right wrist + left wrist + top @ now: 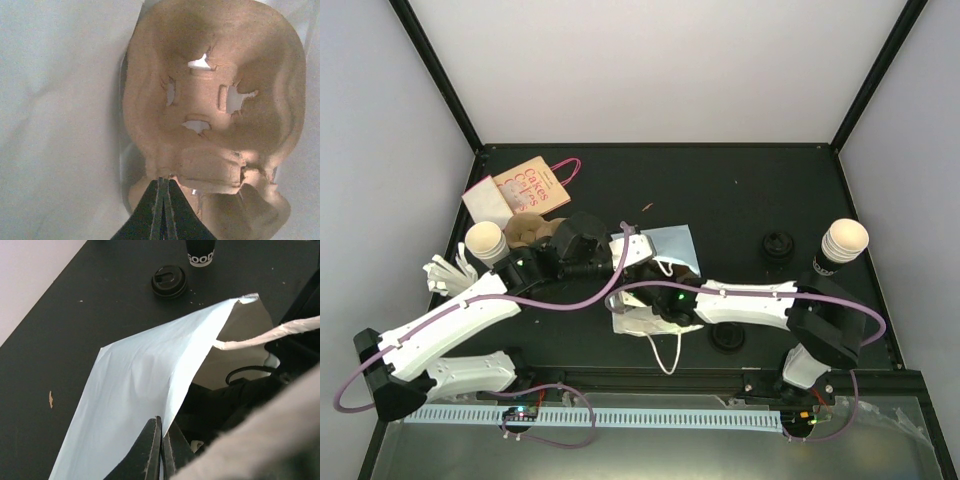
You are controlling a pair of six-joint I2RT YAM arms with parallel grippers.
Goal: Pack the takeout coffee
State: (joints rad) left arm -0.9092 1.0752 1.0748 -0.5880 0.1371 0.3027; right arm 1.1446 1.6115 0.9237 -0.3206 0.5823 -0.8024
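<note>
Inward, left hand [161, 423] on bag [135, 385] edge

– where's your bag?
– your pale paper bag [670, 240] lies on its side in the middle, mouth gaping, with a white twisted handle [270, 334] across the opening.
– the carrier?
– your brown pulp carrier [210, 100], with cut-outs in its well, rests against the bag's white paper.
– cups?
– a stack of cups stands far right, with a black lid [777, 245] beside it. a second lid [727, 337] lies nearer the front. a stack of pale cups [486, 242] stands on the left.
</note>
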